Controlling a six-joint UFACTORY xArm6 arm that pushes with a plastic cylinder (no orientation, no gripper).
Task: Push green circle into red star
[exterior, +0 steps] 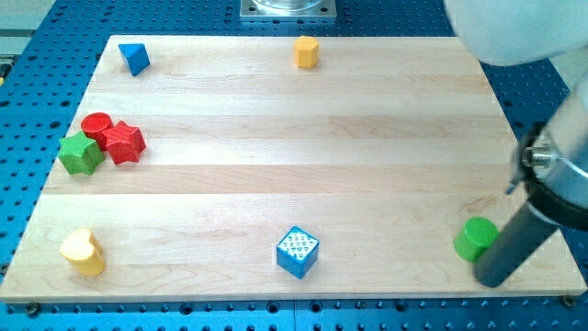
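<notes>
Camera view
Block count: eight in all — two green, two red, two blue, two yellow.
Greens: green circle (475, 238) at about 4 o'clock on the wooden board (303, 156), near the lower right corner; green star (80, 154) at about 9 o'clock.
Reds: red star (123, 142) at about 9 o'clock, touching the green star on the view's left; red circle (96, 125) just above, touching the red star.
Blues: blue cube (298, 252) at 6 o'clock, near the bottom edge; blue triangle (135, 58) at about 11 o'clock, by the top left corner.
Yellows: yellow heart (83, 251) at about 7 o'clock, lower left corner; yellow hexagon (306, 51) at 12 o'clock, near the top edge.
Writing: no readable words or brand; only a grid of small dots on the top face of the blue cube.
Task block heading: round, flat face up, no long axis to speak of; well apart from the red star, across the whole board.
Pincer state: none on this arm, only a dark rod, so nothing to release or clench.
Rod end: my tip (493, 280) down at the board, just beside the green circle at its 4 o'clock; touching or a hair apart cannot be told.
</notes>
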